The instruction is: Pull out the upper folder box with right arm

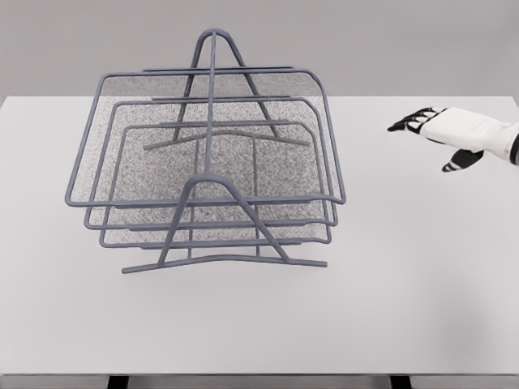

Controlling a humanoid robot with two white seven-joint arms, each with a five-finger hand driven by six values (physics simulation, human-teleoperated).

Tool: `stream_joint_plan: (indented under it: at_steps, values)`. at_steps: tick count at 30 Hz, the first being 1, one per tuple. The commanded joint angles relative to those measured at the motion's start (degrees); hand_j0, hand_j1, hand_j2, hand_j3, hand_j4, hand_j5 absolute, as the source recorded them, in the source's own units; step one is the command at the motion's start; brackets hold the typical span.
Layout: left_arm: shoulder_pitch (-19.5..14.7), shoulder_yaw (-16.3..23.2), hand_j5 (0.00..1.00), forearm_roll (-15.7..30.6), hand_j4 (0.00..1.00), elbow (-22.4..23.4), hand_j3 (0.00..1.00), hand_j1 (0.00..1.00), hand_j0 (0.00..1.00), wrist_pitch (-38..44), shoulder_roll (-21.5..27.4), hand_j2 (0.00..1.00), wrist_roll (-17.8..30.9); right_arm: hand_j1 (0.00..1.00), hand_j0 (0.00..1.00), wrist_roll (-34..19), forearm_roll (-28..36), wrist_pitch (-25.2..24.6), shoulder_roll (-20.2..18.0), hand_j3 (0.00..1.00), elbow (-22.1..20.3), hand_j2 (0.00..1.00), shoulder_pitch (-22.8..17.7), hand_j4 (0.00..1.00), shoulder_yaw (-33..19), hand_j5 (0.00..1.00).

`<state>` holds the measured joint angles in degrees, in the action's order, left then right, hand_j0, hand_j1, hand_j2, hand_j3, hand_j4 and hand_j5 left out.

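The rack (212, 162) stands left of centre on the table (405, 308), a blue-grey wire frame holding three stacked mesh trays. The top tray (207, 138) is the widest of the three as seen here; its long axis runs from 9 to 3 o'clock, and its near rim faces 6 o'clock, toward the camera. It sits level, lined up over the two lower trays, its near rim just below the top of the frame's front arch. Two A-shaped wire legs, one at the front and one at the back, are joined by a straight bar running from 12 to 6 o'clock over the trays.

The table is plain, matte white, with a straight far edge; behind it is a flat grey wall. The tray floors are fine speckled mesh, the rims rounded wire with soft corners.

The right hand (442, 134) comes in at 3 o'clock, well apart from the rack, above the table. It is white with dark fingertips, fingers spread and loosely extended toward 9 o'clock, holding nothing.
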<state>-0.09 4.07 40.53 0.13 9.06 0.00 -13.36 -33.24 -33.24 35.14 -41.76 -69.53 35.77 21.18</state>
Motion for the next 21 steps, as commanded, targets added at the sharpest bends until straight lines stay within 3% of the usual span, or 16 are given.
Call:
stream_joint_plan:
  at_steps: [1,3,6,8,9,10,11,16,17,19,21]
  values:
    - [0.00,0.06,1.00,-0.02,1.00,0.04,1.00,1.00,1.00,-0.01,0.00,1.00,0.00,1.00,1.00,-0.33,1.16,-0.14,-0.08,1.00,0.19,1.00,0.09,1.00,0.88,1.00]
    - [0.00,0.06,1.00,-0.02,1.00,0.04,1.00,1.00,1.00,-0.01,0.00,1.00,0.00,1.00,1.00,-1.76,1.07,-0.14,5.54,1.00,-0.25,1.00,6.41,1.00,7.46,1.00]
    - [0.00,0.06,1.00,-0.02,1.00,-0.04,1.00,1.00,1.00,-0.01,0.00,1.00,0.00,1.00,1.00,-1.76,-2.89,-0.14,12.05,1.00,-1.31,1.00,8.35,1.00,9.14,1.00]
    - [0.00,-0.03,1.00,-0.02,1.00,0.04,1.00,1.00,1.00,-0.01,0.00,1.00,0.00,1.00,1.00,-1.76,-2.62,-0.14,11.79,1.00,-1.22,1.00,8.00,1.00,8.79,1.00]
    - [0.00,-0.03,1.00,-0.02,1.00,0.04,1.00,1.00,1.00,-0.01,0.00,1.00,0.00,1.00,1.00,-1.76,-2.10,-0.14,11.26,1.00,-3.06,1.00,8.00,1.00,5.72,1.00]
    - [0.00,-0.03,1.00,-0.02,1.00,0.04,1.00,1.00,1.00,-0.01,0.00,1.00,0.00,1.00,1.00,-1.76,0.54,-0.14,11.00,1.00,-4.91,1.00,5.37,1.00,-2.80,1.00]
    - [0.00,-0.02,1.00,-0.02,1.00,0.04,1.00,1.00,1.00,-0.01,0.00,1.00,0.00,1.00,1.00,-1.76,2.74,-0.14,9.24,1.00,-5.17,1.00,3.87,1.00,-7.65,1.00]
    - [0.00,0.06,1.00,-0.02,1.00,0.04,1.00,1.00,1.00,-0.01,0.00,1.00,0.00,1.00,1.00,-1.76,2.91,-0.14,8.80,1.00,-6.14,1.00,3.43,1.00,-7.65,1.00]
    - [0.00,0.06,1.00,-0.02,1.00,0.04,1.00,1.00,1.00,-0.01,0.00,1.00,0.00,1.00,1.00,-1.76,3.00,-0.14,9.24,1.00,-7.46,1.00,4.04,1.00,-7.65,1.00]
    - [0.00,-0.02,1.00,-0.02,1.00,0.04,1.00,1.00,1.00,-0.01,0.00,1.00,0.00,1.00,1.00,-1.76,3.00,-0.14,9.68,1.00,-14.75,1.00,2.99,1.00,-6.68,1.00]
    - [0.00,-0.02,1.00,-0.02,1.00,0.04,1.00,1.00,1.00,-0.01,0.00,1.00,0.00,1.00,1.00,-1.76,2.91,-0.14,9.68,1.00,-18.01,1.00,2.81,1.00,-1.49,1.00]
